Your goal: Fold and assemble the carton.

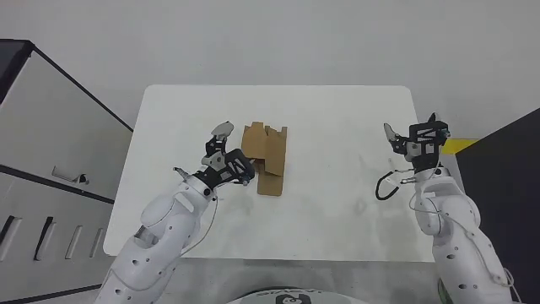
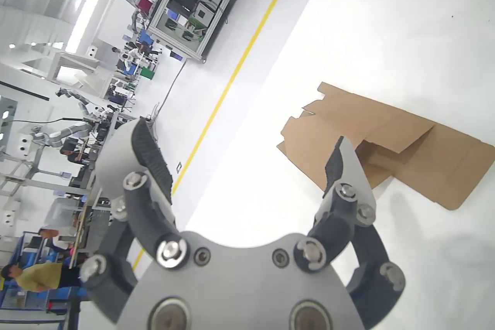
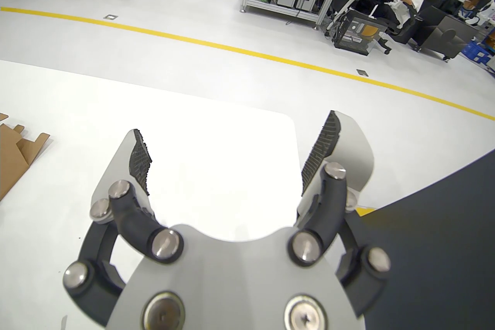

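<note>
While carton lies on table, left pincer spread beside it, right pincer spread too.

The right wrist view gives you just a notched corner of the carton; the rest runs off the picture's edge. In the left wrist view, one finger of the left pincer covers part of the carton's near edge, so you cannot tell whether it touches the cardboard. From the top view, the overlapping flaps are too small to sort out which lies over which.
</note>
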`<act>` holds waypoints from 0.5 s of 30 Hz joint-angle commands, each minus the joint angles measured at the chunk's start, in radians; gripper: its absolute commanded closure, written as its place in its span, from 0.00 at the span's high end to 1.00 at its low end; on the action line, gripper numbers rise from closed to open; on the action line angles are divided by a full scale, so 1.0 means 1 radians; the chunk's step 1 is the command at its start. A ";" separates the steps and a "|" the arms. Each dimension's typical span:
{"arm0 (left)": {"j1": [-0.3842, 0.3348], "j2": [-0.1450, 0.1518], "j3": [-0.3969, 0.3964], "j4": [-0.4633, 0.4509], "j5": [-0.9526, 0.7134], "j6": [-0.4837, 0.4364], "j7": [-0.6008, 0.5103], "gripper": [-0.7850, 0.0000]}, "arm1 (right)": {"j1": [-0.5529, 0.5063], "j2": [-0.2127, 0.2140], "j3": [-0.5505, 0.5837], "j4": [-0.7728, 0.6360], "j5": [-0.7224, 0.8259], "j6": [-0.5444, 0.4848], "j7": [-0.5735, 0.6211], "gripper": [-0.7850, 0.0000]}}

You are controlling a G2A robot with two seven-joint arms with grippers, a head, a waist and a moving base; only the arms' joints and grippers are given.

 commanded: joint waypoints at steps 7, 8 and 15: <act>-0.030 -0.011 0.103 0.039 0.135 0.024 -0.090 1.00 | 0.000 0.000 0.000 0.000 0.000 0.000 0.000 1.00; -0.041 -0.015 0.125 0.048 0.156 0.033 -0.107 1.00 | 0.000 0.000 0.000 0.000 0.000 0.000 0.000 1.00; -0.103 -0.036 0.215 0.096 0.223 0.028 -0.242 1.00 | 0.000 0.000 0.000 0.000 0.000 0.000 0.000 1.00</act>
